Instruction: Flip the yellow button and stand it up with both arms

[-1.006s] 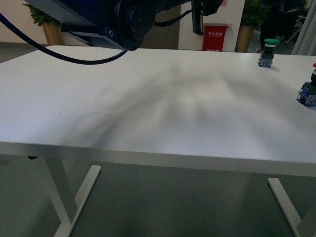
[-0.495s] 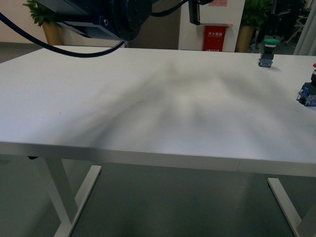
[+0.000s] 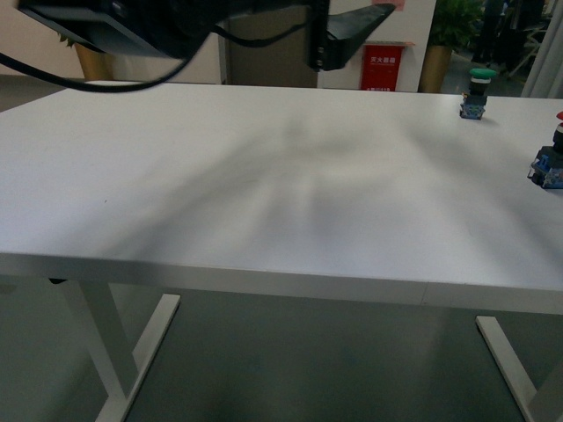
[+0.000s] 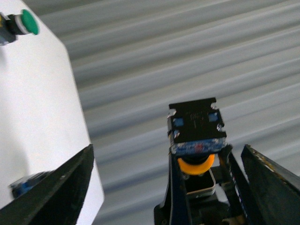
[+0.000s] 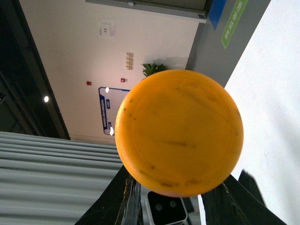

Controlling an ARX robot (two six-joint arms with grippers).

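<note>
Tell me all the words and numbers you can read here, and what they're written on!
No text is sharp enough to quote.
On the red box: white characters, too small to read.
On the green sign: white marks, blurred.
On the blue wall board: print too small to read.
On the white wall notice: too small to read.
On the yellow button: no writing on its cap.

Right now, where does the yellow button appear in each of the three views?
Front view: not in it.
Left wrist view: yellow button near the middle, contact block towards the camera.
Right wrist view: yellow button fills the middle, cap towards the camera.
Shared landmark: the white table, seen in all three.
</note>
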